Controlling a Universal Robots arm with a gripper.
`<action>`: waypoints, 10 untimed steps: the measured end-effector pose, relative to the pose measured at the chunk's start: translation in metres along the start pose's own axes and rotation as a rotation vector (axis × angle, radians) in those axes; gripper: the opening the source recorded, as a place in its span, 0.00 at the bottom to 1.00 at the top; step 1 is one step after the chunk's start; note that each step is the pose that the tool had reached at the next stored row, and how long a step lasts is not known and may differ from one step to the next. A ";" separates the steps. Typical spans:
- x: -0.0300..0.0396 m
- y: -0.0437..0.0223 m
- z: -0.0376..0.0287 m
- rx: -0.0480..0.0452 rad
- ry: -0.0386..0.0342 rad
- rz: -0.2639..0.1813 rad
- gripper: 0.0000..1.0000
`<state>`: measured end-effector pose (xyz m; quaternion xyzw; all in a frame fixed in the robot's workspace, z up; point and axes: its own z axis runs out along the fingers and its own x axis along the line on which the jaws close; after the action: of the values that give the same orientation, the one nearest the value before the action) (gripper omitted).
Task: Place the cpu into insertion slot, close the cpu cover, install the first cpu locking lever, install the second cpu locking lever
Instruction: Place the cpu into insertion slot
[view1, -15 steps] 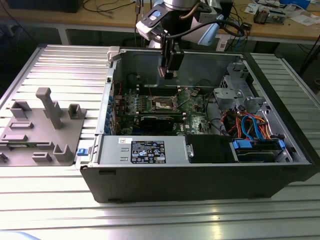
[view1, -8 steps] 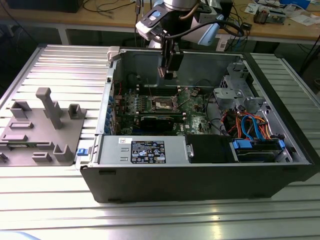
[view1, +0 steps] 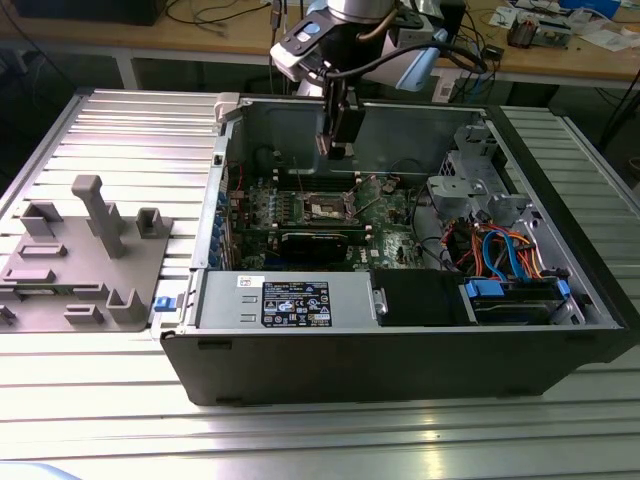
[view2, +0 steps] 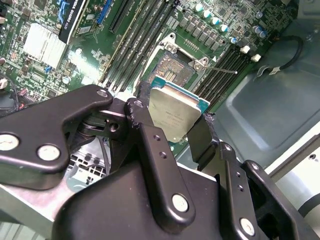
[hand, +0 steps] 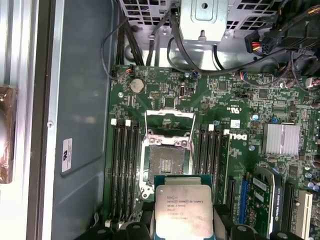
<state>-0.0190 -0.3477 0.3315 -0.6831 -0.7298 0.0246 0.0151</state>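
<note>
Silver-grey top turned away from the insertion slot below, the cpu was clamped by two opposite edges in the partly closed gripper, held clear of that slot.

Slatted table: computer case, grey fixture

You have open air between the cpu clamped in your gripper and the bare insertion slot. Memory slots crowd it on two sides, the opened cpu cover stands at the edge toward the drive cage, and a black expansion card lies just beside.
</note>
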 end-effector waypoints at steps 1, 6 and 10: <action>0.0004 0.0003 0.0008 0.0000 0.0001 0.000 0.54; 0.0012 0.0005 0.0019 0.0000 0.0001 0.000 0.54; 0.0022 0.0009 0.0024 0.0001 0.0000 0.000 0.54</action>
<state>-0.0183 -0.3454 0.3291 -0.6831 -0.7297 0.0246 0.0151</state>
